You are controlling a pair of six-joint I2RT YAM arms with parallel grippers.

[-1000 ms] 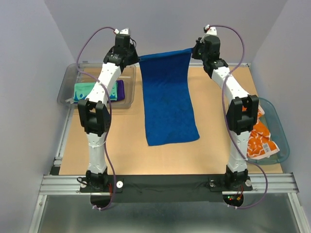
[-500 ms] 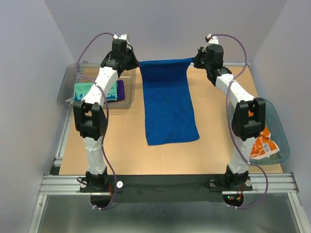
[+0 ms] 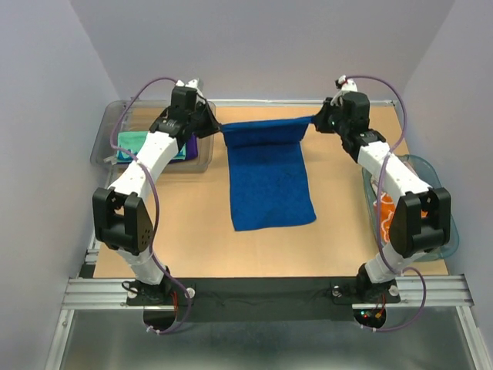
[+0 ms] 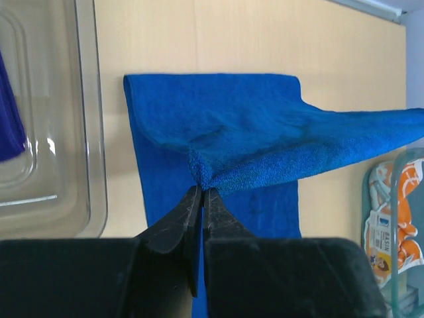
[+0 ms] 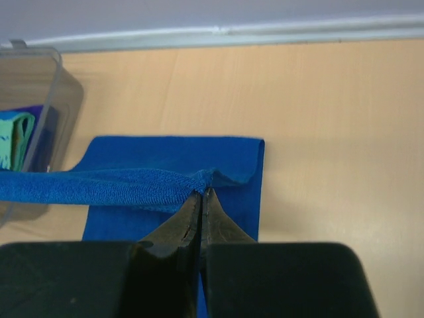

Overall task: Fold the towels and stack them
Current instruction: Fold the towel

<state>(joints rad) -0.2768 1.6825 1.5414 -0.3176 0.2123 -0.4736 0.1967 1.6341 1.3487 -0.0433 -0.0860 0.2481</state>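
Note:
A royal blue towel [image 3: 269, 181] lies lengthwise on the table, its far end lifted and doubled back over itself. My left gripper [image 3: 219, 129] is shut on the far left corner, and the left wrist view shows the jaws pinching the cloth [image 4: 202, 189]. My right gripper [image 3: 314, 123] is shut on the far right corner [image 5: 204, 192]. Between the two, the raised edge hangs taut above the flat part [image 5: 165, 152]. A mint green towel [image 3: 129, 141] and a purple towel [image 3: 193, 144] sit in the clear bin. A white towel with orange prints [image 3: 383, 214] lies in the teal basket.
The clear grey bin [image 3: 104, 142] stands at the far left, close behind my left arm. At the right edge the teal oval basket [image 3: 445, 212] sits under my right arm's elbow. The table's back rail [image 5: 265, 32] runs just beyond the towel.
Both grippers have come lower and toward the near side, carrying the towel's far edge with them. The raised stretch of cloth is shorter and now folds over the flat part.

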